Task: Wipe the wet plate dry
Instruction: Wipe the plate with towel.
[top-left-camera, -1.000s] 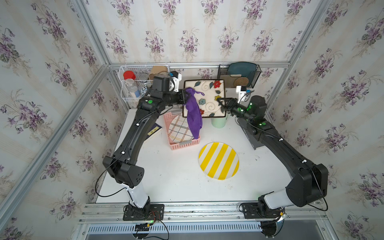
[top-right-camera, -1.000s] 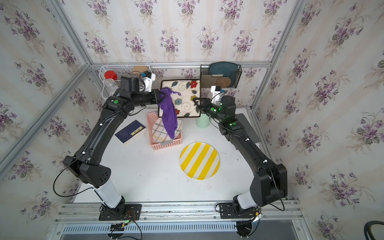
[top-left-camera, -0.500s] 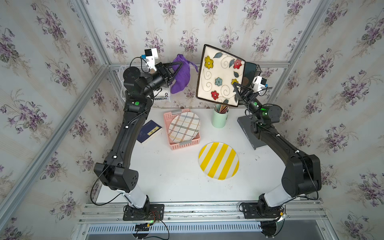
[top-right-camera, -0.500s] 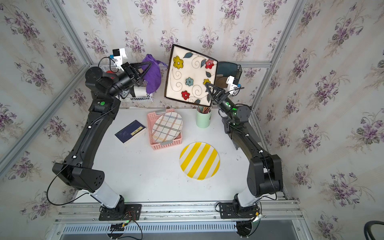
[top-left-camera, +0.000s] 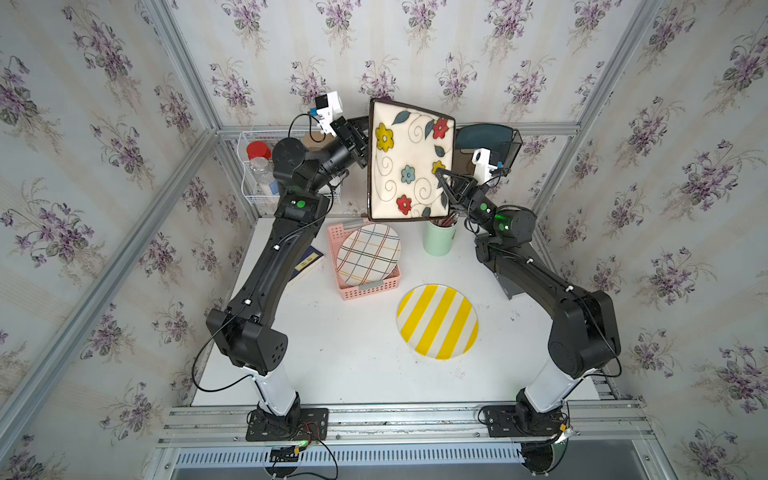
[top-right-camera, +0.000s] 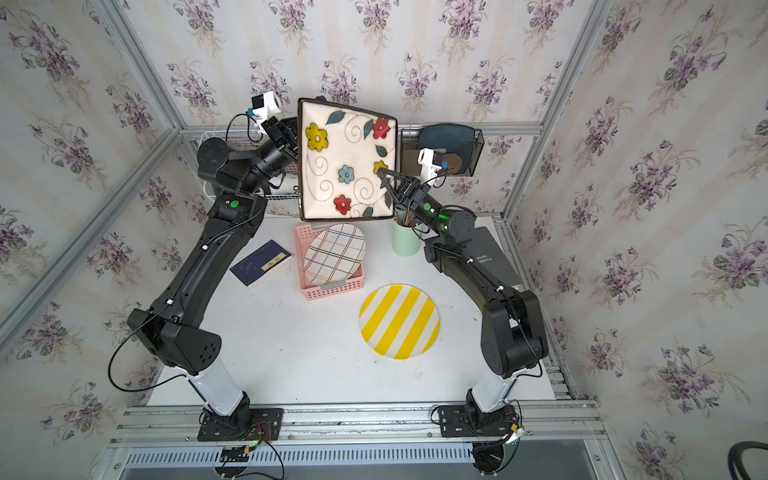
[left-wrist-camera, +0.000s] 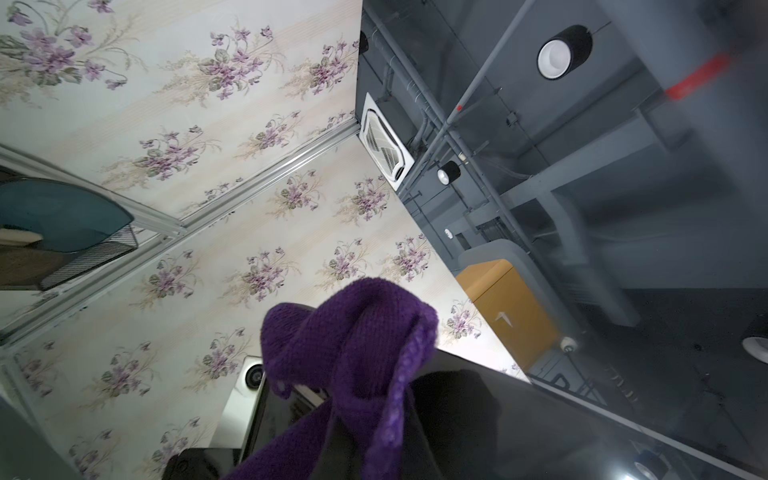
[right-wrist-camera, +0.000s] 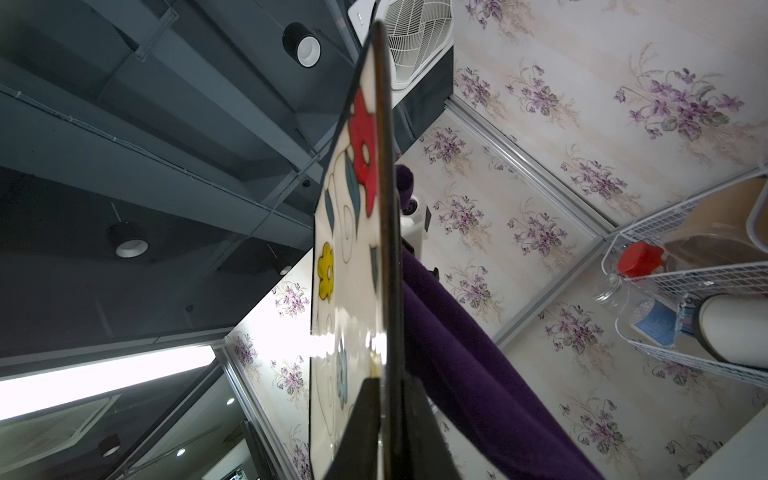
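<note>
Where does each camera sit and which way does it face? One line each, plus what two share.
Top views: overhead, looking down at the table; both arms show, right gripper clamping the flowered plate.
Left wrist: on the left arm, facing up at wallpaper and ceiling; purple cloth fills the foreground.
Right wrist: on the right arm, facing up along the plate's edge; its fingers show.
Shared: both wrist views show the cloth.

the white table (top-left-camera: 353, 361) carried a pink basket (top-left-camera: 370, 289), a yellow striped plate (top-left-camera: 437, 321) near it, a green cup (top-left-camera: 439, 243), a blue book (top-right-camera: 261, 263) and a dark book (top-right-camera: 494, 254).
</note>
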